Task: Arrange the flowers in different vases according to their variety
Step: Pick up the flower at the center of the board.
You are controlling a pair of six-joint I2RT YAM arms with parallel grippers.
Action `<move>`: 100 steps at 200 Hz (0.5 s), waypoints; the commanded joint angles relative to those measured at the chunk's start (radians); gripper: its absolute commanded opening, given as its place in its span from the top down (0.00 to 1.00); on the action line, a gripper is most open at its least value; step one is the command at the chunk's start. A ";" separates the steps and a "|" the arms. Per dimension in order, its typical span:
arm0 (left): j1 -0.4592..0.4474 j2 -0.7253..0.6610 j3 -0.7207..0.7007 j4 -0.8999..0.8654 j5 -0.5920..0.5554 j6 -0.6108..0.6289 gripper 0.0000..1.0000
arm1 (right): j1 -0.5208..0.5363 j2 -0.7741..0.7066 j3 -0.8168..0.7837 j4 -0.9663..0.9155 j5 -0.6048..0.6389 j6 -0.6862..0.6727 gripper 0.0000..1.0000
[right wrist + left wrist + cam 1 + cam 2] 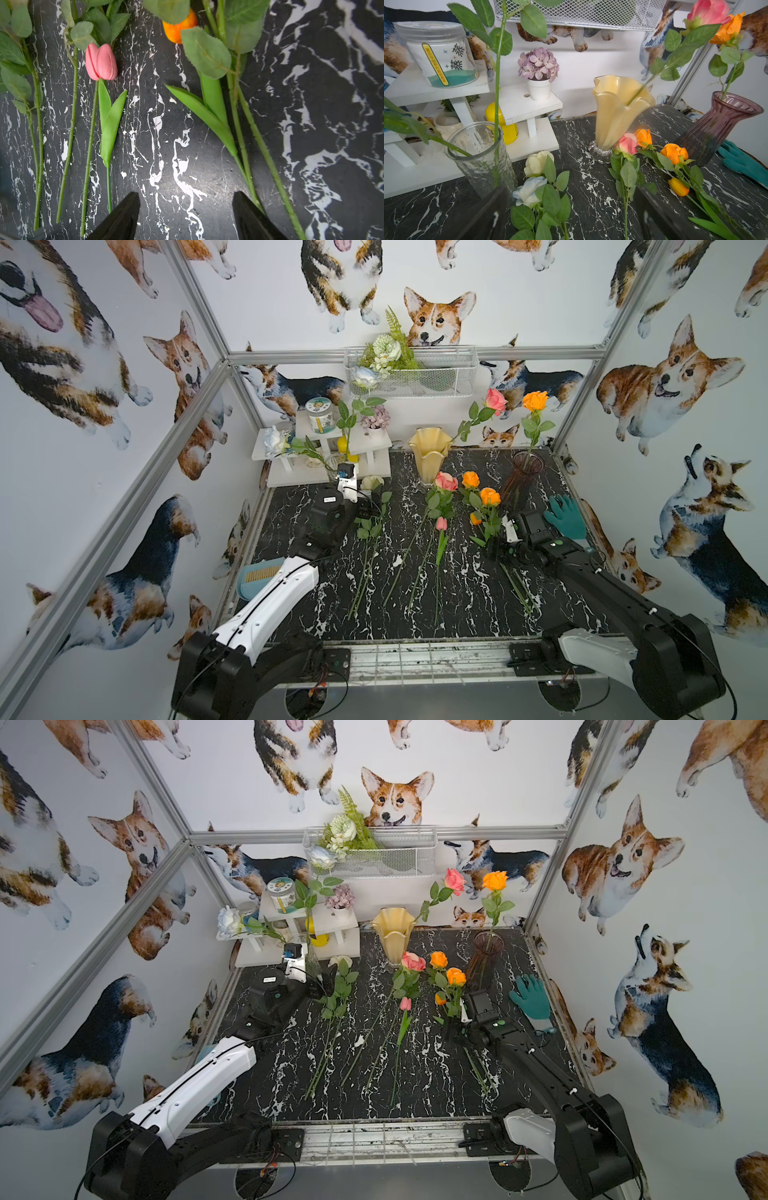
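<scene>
The clear glass vase (481,158) holds two white roses (365,377). One pink rose (496,401) leans in the cream-yellow vase (430,456). An orange rose (535,401) stands in the purple vase (521,481). Flat on the black marble table lie a cream rose (371,482), a white rose (529,191), two pink roses (446,482), two orange roses (490,496), a pink tulip (101,62) and an orange tulip (475,519). My left gripper (569,216) hangs open over the white rose's leaves. My right gripper (186,207) is open over bare table, with the orange flowers' stems beside one finger.
A teal glove (565,516) lies at the right edge by the purple vase. A white stepped shelf (291,479) at the back left carries a jar (319,416) and a purple potted hydrangea (375,420). A wire basket (440,377) with a fern bouquet (386,350) hangs on the back wall.
</scene>
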 commanded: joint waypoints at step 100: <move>-0.001 -0.030 -0.077 0.025 -0.015 -0.003 0.00 | 0.081 0.215 0.070 -0.061 0.182 -0.088 0.20</move>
